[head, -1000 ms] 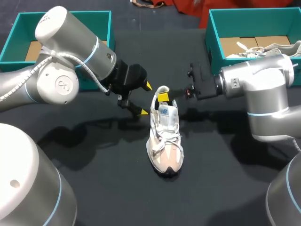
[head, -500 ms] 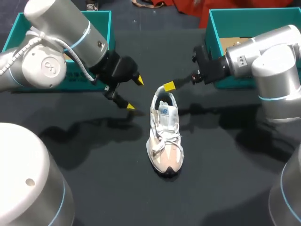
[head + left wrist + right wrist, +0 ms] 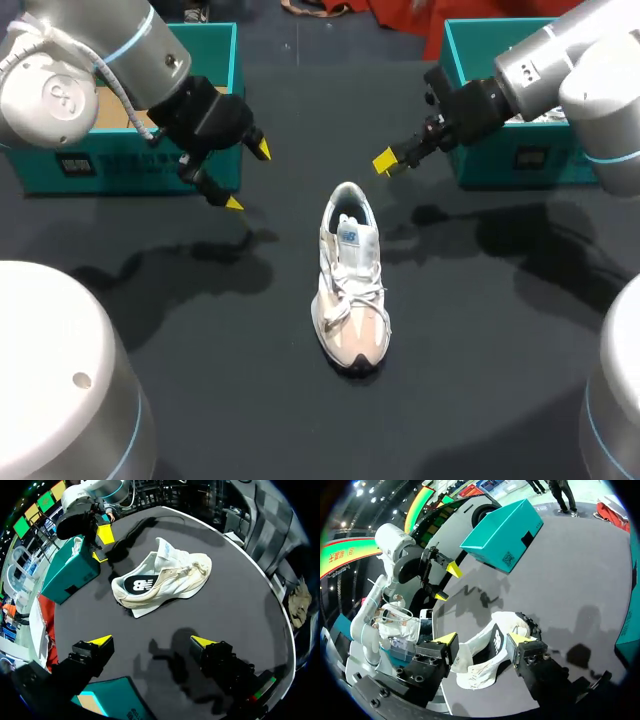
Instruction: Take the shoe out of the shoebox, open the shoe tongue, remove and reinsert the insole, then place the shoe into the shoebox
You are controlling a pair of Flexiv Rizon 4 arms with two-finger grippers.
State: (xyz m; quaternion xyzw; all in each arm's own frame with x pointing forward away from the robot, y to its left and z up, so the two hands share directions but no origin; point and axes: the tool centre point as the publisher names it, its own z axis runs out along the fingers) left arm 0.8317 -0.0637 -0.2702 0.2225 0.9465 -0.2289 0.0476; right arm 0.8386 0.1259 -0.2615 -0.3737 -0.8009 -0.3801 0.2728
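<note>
A white and beige sneaker (image 3: 350,285) stands upright on the black table, toe toward the front edge; it also shows as the sneaker (image 3: 160,577) and the sneaker (image 3: 487,657) in the wrist views. My left gripper (image 3: 246,177) hangs open to the shoe's back left, well clear of it, with nothing between its fingers (image 3: 151,641). My right gripper (image 3: 388,163) hovers open behind and to the right of the heel, above the table and apart from the shoe. In its own view the right gripper (image 3: 481,638) holds nothing, and the shoe lies below it.
A teal shoebox (image 3: 60,172) stands at the back left behind my left arm. A second teal shoebox (image 3: 500,165) sits at the back right, partly hidden by my right arm. Bare black table surrounds the sneaker in front and at both sides.
The right gripper, which was at the shoe's heel opening, has lifted away to the back right. The left gripper has drawn back to the back left. The shoe has stayed put.
</note>
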